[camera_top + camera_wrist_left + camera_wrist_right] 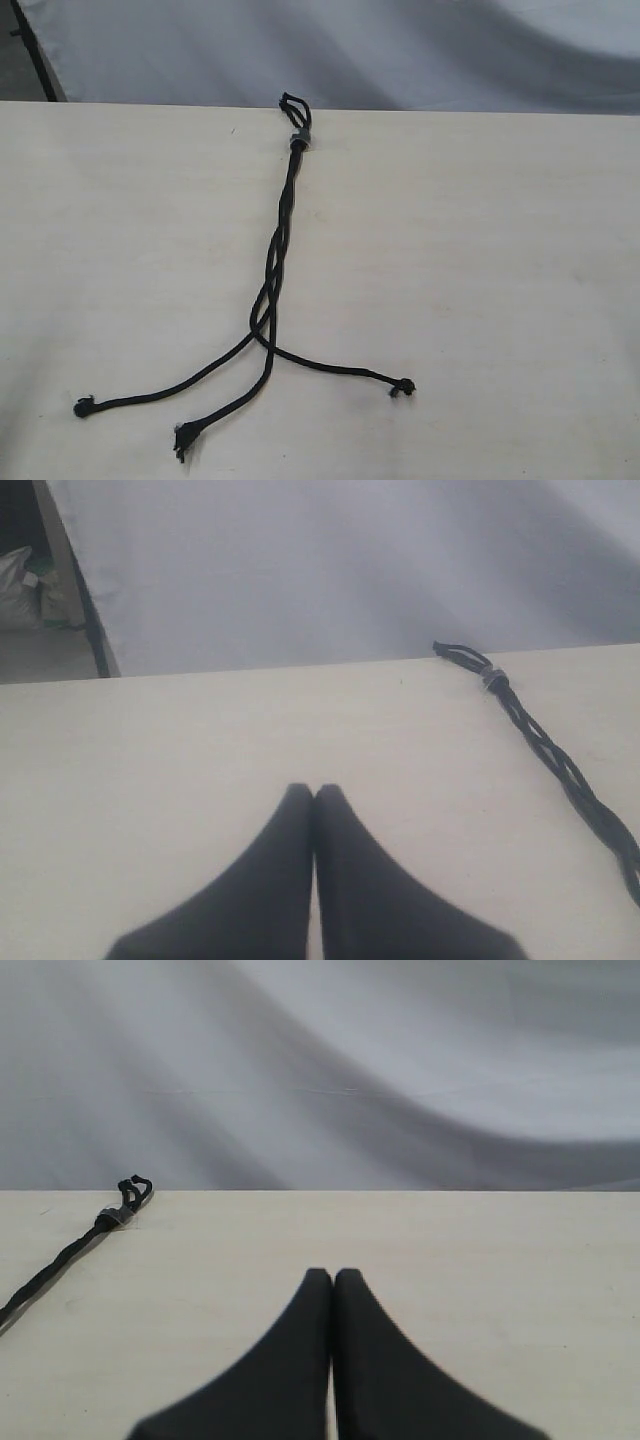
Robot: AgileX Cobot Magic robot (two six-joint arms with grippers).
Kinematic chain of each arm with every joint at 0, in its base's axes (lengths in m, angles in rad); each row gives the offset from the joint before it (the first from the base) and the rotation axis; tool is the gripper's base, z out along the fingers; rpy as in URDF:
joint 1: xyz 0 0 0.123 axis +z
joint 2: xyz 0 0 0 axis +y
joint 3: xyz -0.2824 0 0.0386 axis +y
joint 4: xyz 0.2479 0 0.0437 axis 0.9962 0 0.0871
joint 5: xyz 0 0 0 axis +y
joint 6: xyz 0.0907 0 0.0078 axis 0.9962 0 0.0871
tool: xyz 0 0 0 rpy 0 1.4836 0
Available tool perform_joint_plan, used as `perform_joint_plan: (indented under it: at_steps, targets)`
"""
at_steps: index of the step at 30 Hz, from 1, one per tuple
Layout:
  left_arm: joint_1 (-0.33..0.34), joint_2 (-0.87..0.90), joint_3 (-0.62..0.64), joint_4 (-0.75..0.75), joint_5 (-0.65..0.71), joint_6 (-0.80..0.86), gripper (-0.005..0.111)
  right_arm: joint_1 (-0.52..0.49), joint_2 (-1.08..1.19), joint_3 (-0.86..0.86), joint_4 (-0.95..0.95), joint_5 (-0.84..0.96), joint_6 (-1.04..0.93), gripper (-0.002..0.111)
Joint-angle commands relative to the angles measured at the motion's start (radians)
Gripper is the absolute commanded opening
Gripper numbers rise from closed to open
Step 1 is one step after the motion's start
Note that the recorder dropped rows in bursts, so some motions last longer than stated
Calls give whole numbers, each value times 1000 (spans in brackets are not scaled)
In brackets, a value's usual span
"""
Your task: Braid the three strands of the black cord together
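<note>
The black cord (285, 225) lies on the pale table, its loop and grey band (298, 138) at the far edge. Below the band the three strands are plaited part-way, then spread apart: one ends at the left (84, 406), one at the front (185, 436), one at the right (402, 386). Neither gripper shows in the exterior view. My left gripper (315, 792) is shut with nothing in it, and the cord (545, 750) lies off to one side of it. My right gripper (333, 1276) is shut and empty too, well apart from the cord (70, 1251).
The pale wooden table (480, 300) ends at a far edge, with a grey-white cloth backdrop (400, 50) behind it. A dark frame post (85, 590) and a bag (20, 575) stand beyond the table in the left wrist view.
</note>
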Motion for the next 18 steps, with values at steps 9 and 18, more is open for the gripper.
perform_joint_plan:
  at_steps: [9,18]
  targets:
    - [3,-4,4,-12,3,-8,0,5,-5,3,-7,2,0,0]
    - [3,-4,4,-12,3,-8,0,5,-5,3,-6,2,8,0]
